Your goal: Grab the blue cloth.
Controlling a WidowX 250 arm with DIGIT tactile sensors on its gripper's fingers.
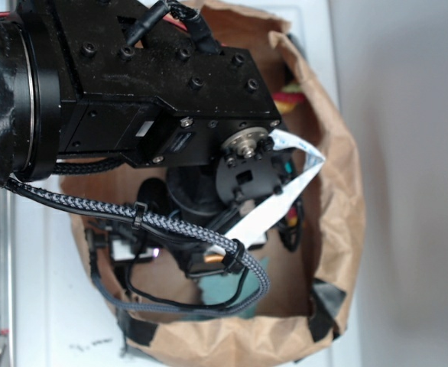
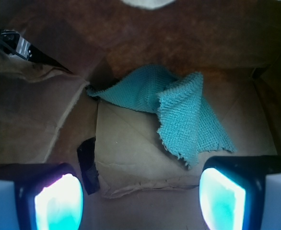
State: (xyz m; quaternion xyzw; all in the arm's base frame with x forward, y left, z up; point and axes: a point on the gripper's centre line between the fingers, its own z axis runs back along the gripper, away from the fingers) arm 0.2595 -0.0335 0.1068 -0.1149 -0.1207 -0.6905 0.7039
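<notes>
So the pincer is wide apart right now, nothing between the pads, and it's down inside the brown paper bag. In the wrist view you get one fingertip pad low on the left and the other low on the right, both glowing teal-ish.

Closest thing to it is just the creased bag floor, plus a strip of black tape sitting a bit past the left pad.

Then the blue cloth: it lies ahead of the pincer and off toward the right-pad side, not centred in the gap. Its ragged lower corner ends just beyond the inner edge of the right pad, apart from it as far as I can tell. The long axis looks diagonal, running from that near-right corner up and away to a thin point further ahead on the left, with a fold humped up in the middle.

My read is the move has to go forward and a touch to the right so the folded part lands between the pads.

From the exterior view the arm hides nearly everything, only a teal scrap peeks out below the wrist.
</notes>
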